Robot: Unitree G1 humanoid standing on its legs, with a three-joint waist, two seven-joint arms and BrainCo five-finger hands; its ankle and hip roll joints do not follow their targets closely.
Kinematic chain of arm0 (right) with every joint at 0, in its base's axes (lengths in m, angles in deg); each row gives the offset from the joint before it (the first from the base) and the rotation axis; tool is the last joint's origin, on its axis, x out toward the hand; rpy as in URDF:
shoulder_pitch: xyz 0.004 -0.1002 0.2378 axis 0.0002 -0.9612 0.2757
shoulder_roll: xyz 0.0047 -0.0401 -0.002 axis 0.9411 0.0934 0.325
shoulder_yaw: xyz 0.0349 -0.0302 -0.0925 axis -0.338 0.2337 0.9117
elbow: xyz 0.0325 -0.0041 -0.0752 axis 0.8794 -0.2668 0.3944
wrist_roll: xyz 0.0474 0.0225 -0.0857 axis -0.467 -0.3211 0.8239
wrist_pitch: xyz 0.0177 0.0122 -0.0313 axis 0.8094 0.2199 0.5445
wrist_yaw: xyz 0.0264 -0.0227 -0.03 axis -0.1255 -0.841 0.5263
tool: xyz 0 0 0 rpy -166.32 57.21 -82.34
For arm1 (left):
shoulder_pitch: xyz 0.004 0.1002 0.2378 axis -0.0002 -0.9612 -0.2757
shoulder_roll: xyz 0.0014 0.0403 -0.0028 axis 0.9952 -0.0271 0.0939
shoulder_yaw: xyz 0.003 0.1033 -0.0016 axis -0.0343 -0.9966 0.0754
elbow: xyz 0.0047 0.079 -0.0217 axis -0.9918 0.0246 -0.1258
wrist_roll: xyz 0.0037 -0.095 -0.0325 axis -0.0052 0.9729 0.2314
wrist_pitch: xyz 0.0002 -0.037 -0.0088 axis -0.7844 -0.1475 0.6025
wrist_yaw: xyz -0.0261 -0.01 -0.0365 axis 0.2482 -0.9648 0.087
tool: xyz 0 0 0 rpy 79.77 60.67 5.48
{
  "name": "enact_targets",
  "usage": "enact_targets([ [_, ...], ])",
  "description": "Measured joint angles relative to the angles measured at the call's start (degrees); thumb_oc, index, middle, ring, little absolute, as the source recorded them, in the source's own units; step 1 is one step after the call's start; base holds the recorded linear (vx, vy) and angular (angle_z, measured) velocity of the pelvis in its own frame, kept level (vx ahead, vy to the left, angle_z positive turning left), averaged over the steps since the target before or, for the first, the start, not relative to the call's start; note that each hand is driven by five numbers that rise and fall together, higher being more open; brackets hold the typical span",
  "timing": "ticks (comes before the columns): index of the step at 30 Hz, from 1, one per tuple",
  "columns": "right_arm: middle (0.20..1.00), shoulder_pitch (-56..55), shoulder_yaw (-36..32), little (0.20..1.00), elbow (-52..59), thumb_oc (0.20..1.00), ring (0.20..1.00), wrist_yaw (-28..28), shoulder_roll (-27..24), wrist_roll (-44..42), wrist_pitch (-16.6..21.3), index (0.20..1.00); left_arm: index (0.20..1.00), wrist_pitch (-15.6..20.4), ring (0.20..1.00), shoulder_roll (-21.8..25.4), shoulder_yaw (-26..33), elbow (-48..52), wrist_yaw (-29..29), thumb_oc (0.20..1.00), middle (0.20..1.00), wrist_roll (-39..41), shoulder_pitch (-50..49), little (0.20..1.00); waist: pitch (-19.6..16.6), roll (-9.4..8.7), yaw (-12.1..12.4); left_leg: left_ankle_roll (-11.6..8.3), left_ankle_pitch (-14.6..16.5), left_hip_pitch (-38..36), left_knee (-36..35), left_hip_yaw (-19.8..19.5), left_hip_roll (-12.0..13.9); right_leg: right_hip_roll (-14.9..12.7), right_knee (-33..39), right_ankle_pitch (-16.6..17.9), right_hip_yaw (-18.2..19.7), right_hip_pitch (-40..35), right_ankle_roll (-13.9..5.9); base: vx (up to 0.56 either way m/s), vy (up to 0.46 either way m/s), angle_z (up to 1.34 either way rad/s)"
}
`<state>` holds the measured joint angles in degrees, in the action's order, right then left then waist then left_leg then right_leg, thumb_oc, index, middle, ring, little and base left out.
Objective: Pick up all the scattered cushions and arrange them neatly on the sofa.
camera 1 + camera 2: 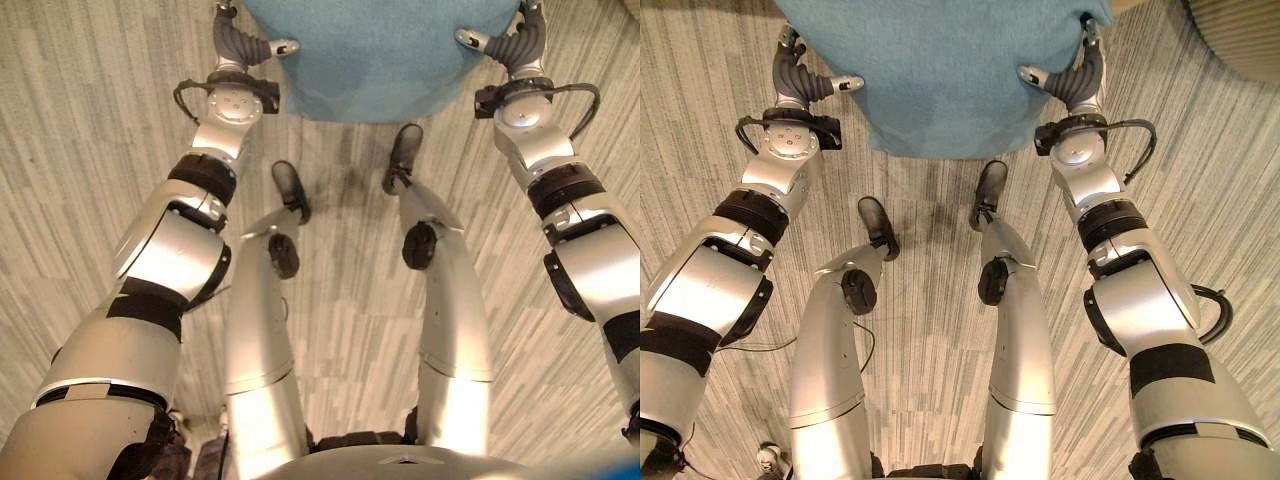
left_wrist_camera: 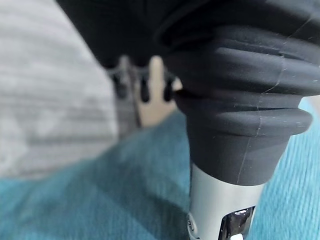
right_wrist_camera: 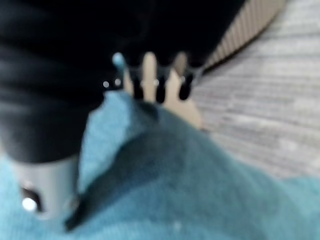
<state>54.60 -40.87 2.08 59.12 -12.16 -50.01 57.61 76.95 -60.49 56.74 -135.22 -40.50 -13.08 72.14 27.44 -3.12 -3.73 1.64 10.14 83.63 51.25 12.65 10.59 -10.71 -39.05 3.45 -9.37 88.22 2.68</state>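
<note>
— Carpet (image 1: 930, 330) runs underfoot; what's over it?
— One teal cloth (image 1: 940, 70), plain, out in front, far side.
— Gripped?
— No, left hand (image 1: 805, 85) is open at its left edge, right hand (image 1: 1070, 80) at its right edge, thumbs on top, fingers spread.

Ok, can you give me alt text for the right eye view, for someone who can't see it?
A teal cloth is above grey striped carpet, with the left hand and the right hand open at its edges, thumbs lying on its top face. A ribbed tan object sits at the upper right corner.
</note>
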Motion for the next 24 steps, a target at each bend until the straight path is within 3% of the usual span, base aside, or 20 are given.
enact_targets([
  [6, 1.0, -0.48, -0.61, 1.0, 6.99, 1.0, 1.0, 1.42, 5.27, -4.22, 0.59, 1.0, 1.0, -0.74, 1.0, -1.42, 0.24, 1.1, 3.55, 1.0, 1.0, 0.01, 0.41, 1.0, -0.01, 0.0, -0.05, 0.2, 2.39, 2.0, 3.95, 0.6, 2.13, 1.79, -1.97, 0.13, 1.26, 2.44, -0.17, 0.03, 0.012, -0.17],
  [7, 0.545, -0.51, -0.6, 0.545, 8.1, 0.545, 0.545, 1.42, 5.32, -5.22, 0.56, 0.545, 0.812, -0.77, 0.812, -1.16, 0.28, 1.12, 3.57, 0.812, 0.812, 0.05, 0.41, 0.812, -0.01, -0.01, -0.04, 0.19, 2.49, 2.02, 4.17, 0.72, 2.28, 2.01, -2.07, 0.13, 1.48, 2.55, -0.17, 0.02, -0.002, -0.07],
  [8, 0.3, -0.52, -0.59, 0.3, 9.36, 0.3, 0.3, 1.42, 5.55, -6.15, 0.56, 0.3, 0.551, -0.79, 0.551, -1.0, 0.54, 1.21, 3.66, 0.551, 0.551, 0.11, 0.39, 0.551, -0.01, -0.01, -0.01, 0.09, 2.61, 2.08, 4.5, 0.74, 2.53, 2.36, -2.1, 0.17, 1.75, 2.64, -0.21, 0.01, -0.007, -0.09],
  [9, 0.2, -0.62, -0.57, 0.2, 10.45, 0.2, 0.2, 1.41, 5.79, -6.76, 0.56, 0.2, 0.395, -0.79, 0.395, -0.96, 1.06, 1.67, 3.79, 0.395, 0.395, 0.48, 0.25, 0.395, -0.01, -0.01, -0.04, 0.16, 2.77, 2.08, 4.64, 0.88, 2.66, 2.5, -2.12, 0.16, 1.91, 2.73, -0.21, 0.01, -0.002, -0.09],
  [10, 0.2, -0.71, -0.4, 0.2, 10.97, 0.2, 0.2, 1.41, 5.98, -6.85, 0.58, 0.2, 0.2, -0.76, 0.2, -0.89, 1.6, 2.36, 3.98, 0.2, 0.2, 0.58, 0.01, 0.2, -0.01, 0.0, -0.07, 0.1, 2.87, 2.1, 4.77, 0.96, 2.75, 2.6, -2.18, 0.16, 2.05, 2.81, -0.2, 0.01, -0.01, -0.08],
  [13, 0.2, -1.31, -0.54, 0.2, 13.03, 0.2, 0.2, 1.4, 6.05, -7.74, 0.58, 0.2, 0.2, -0.66, 0.2, 0.19, 3.4, 4.78, 4.38, 0.2, 0.2, 2.82, -1.56, 0.2, -0.01, 0.0, -0.14, 0.01, 3.0, 2.1, 4.96, 1.05, 3.23, 3.04, -2.33, 0.13, 2.09, 2.91, -0.16, 0.01, -0.012, -0.04],
  [16, 0.2, -2.69, -0.5, 0.2, 17.15, 0.2, 0.2, 0.75, 3.89, -7.62, 0.32, 0.2, 0.2, -0.75, 0.2, 2.94, 4.73, 13.96, 4.32, 0.2, 0.2, 4.6, -6.38, 0.2, 0.21, 0.12, 0.07, -0.11, 2.91, 0.42, 4.07, 1.11, 3.22, 3.06, -2.48, -0.19, 2.03, 1.61, 0.33, -0.03, -0.029, 0.03],
  [18, 0.2, -6.13, -0.25, 0.2, 17.59, 0.2, 0.2, -1.04, 3.49, -7.48, -0.64, 0.2, 0.2, -0.72, 0.2, 2.17, 6.64, 18.42, 4.29, 0.2, 0.2, 5.01, -12.03, 0.2, 1.62, 0.31, 0.14, -1.16, 0.63, -7.6, -2.62, 1.06, 2.16, 2.76, 3.51, 0.96, 0.62, -6.95, 0.45, -0.07, -0.048, 0.17],
  [20, 0.2, -14.36, -0.91, 0.2, 20.85, 0.2, 0.2, -1.56, 3.12, -6.38, -0.35, 0.2, 0.2, 0.93, 0.2, -0.29, 7.01, 20.8, 4.31, 0.2, 0.2, 5.0, -19.28, 0.2, -5.41, 0.49, 0.52, -1.74, -0.7, -8.76, -6.77, 0.72, 1.25, 2.71, 6.3, 1.05, -0.03, -8.21, 0.06, -0.06, -0.052, 0.24],
  [24, 0.2, -21.04, -4.29, 0.2, 25.82, 0.2, 0.2, -3.46, 2.44, -5.43, -0.26, 0.2, 0.2, 1.65, 0.2, -2.35, 11.97, 33.29, 3.35, 0.2, 0.2, 4.42, -30.48, 0.2, -4.9, 1.44, 1.42, -2.45, -3.09, -17.86, -13.81, 0.4, -0.96, 1.35, 8.8, 0.63, -1.32, -16.43, 0.63, -0.02, -0.053, 0.25],
])
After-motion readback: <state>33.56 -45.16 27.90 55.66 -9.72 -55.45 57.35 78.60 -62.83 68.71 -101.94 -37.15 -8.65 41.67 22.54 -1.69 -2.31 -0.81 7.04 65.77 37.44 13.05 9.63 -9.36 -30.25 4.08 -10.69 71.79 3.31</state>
